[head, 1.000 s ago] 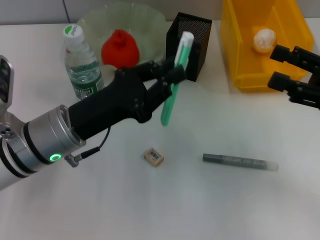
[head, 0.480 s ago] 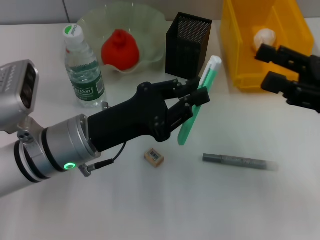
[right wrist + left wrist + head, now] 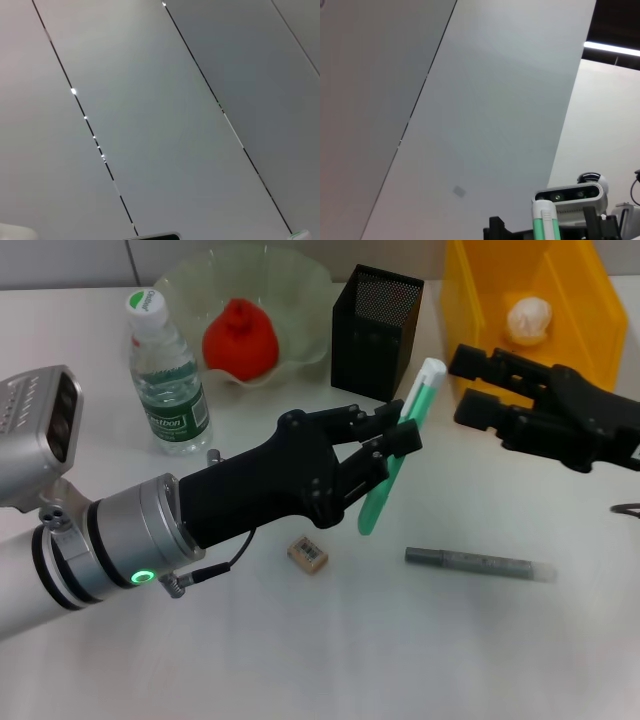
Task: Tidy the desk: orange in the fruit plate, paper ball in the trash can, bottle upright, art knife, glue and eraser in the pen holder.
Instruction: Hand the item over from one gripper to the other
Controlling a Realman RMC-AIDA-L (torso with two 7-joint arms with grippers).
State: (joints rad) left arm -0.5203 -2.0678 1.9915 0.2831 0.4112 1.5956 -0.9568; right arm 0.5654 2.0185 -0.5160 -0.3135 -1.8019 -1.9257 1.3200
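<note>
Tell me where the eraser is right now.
In the head view the eraser lies on the desk near the middle, just below the left gripper, left of the grey pen.

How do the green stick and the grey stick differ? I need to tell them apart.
The green stick is held off the table, nearly upright, in the left hand; the grey stick lies flat on the table, untouched. The green one looks thicker. Both are slim, pen-like, with pale ends.
</note>
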